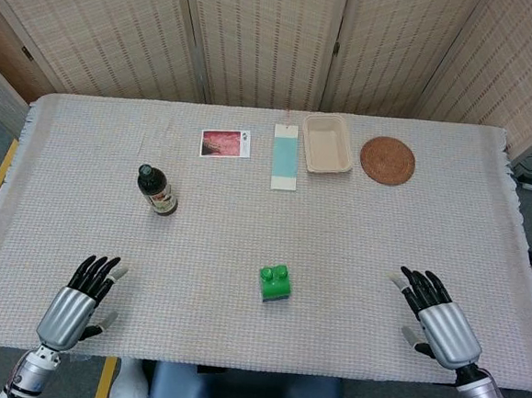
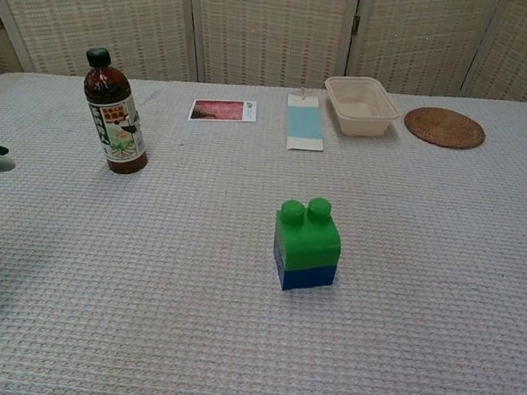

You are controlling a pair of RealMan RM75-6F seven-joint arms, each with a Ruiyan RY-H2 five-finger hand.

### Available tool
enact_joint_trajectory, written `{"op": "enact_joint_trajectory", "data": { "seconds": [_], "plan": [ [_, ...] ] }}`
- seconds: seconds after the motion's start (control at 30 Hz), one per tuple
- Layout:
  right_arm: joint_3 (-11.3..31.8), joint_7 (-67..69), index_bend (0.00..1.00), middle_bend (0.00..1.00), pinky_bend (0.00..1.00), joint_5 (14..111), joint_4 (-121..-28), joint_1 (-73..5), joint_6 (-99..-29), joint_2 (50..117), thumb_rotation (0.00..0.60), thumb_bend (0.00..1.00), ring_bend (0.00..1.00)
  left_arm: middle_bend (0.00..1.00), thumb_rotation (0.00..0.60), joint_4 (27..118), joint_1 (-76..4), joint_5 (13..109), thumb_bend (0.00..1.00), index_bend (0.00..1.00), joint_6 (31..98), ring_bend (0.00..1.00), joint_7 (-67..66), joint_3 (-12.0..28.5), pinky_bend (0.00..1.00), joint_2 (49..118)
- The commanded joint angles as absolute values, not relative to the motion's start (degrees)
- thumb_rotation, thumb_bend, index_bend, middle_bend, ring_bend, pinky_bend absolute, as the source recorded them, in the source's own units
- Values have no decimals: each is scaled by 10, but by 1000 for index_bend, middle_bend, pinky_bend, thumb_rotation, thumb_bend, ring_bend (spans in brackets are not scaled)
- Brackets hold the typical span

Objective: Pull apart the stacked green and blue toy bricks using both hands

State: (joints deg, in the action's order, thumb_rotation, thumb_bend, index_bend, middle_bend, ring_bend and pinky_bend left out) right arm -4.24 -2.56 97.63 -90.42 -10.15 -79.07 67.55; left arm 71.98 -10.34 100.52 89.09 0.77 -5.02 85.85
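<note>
Both hands are hovering palm-down over the near edge of the surface (image 1: 350, 298), the left hand (image 1: 81, 302) and right hand (image 1: 436, 318) flanking the stack with fingers released and spread, grasping nothing, likely poised to reach in from either side. The green brick (image 2: 308, 234) is sitting squarely on the blue brick (image 2: 309, 276), near centre, studs up, still joined.

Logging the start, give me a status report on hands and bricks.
Left robot hand open, right robot hand open, both clear of bricks. Green brick stacked on blue brick, untouched. Nothing in the way.
</note>
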Motion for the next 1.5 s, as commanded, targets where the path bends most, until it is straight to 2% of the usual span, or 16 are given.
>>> {"op": "enact_joint_trajectory", "data": {
  "seconds": [0.03, 0.2, 0.37, 0.5, 0.6, 0.77, 0.97, 1.1, 1.27, 1.5],
  "plan": [
    [-42, -27, 0, 0, 0, 975, -904, -102, -788, 677, 600, 378, 0, 89, 600, 728, -104, 1001, 340, 110, 883, 0, 21, -53, 0, 853],
    [-42, -26, 0, 0, 0, 979, -905, -101, -793, 675, 600, 379, 0, 89, 600, 736, -104, 1003, 339, 93, 881, 0, 20, -56, 0, 850],
    [-47, -27, 0, 0, 0, 985, -908, -94, -805, 671, 600, 378, 0, 89, 600, 752, -113, 1017, 340, 136, 873, 0, 49, -66, 0, 842],
    [-47, -33, 0, 0, 0, 993, -909, -90, -816, 674, 600, 379, 0, 94, 600, 768, -126, 1031, 339, 84, 865, 0, 82, -72, 0, 840],
    [-49, -31, 0, 0, 0, 996, -908, -92, -812, 677, 600, 378, 0, 115, 600, 825, -160, 1047, 339, 43, 831, 0, 134, -79, 0, 816],
    [-48, -17, 0, 0, 0, 996, -909, -95, -811, 673, 600, 379, 0, 156, 600, 907, -208, 1014, 338, 71, 753, 0, 149, -61, 0, 785],
    [-46, -2, 0, 0, 0, 999, -908, -98, -814, 668, 600, 378, 0, 183, 600, 915, -240, 977, 292, 61, 693, 0, 129, -34, 0, 824],
    [-44, 7, 0, 0, 0, 995, -907, -100, -811, 668, 600, 379, 0, 200, 600, 906, -252, 959, 286, 73, 684, 0, 122, -13, 0, 861],
    [-40, 22, 0, 0, 0, 988, -906, -102, -810, 662, 600, 378, 0, 202, 600, 904, -254, 913, 286, 39, 685, 0, 69, 21, 0, 914],
    [-39, 38, 0, 0, 0, 989, -907, -104, -813, 656, 600, 379, 0, 202, 600, 904, -261, 856, 286, 53, 671, 0, 14, 47, 0, 977]
  ]
}}
